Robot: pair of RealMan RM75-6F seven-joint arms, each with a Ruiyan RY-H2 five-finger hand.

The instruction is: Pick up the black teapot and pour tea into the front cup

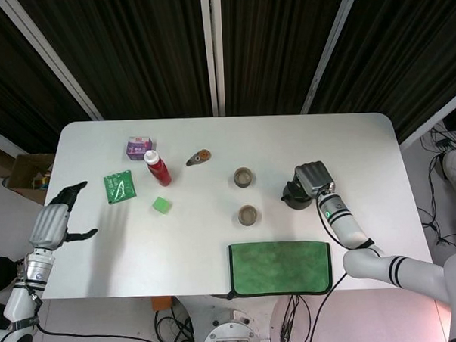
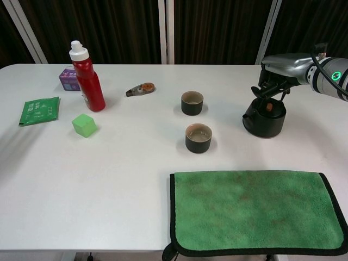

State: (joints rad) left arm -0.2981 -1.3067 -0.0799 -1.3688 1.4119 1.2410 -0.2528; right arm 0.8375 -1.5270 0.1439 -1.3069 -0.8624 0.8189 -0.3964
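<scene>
Right hand [image 2: 274, 81] grips the black teapot [image 2: 264, 118] from above at right of frame, left hand [image 1: 58, 221] wide and idle; lift straight, carry left level, then tip its spout over the front cup [image 2: 198, 138].

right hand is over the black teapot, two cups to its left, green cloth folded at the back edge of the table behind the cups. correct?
One error: the green cloth lies at the front edge of the table, nearer the robot than the cups, not at the back. The chest view shows it plainly. The rest holds: the right hand is over the black teapot, with the front cup and the back cup to its left.
</scene>
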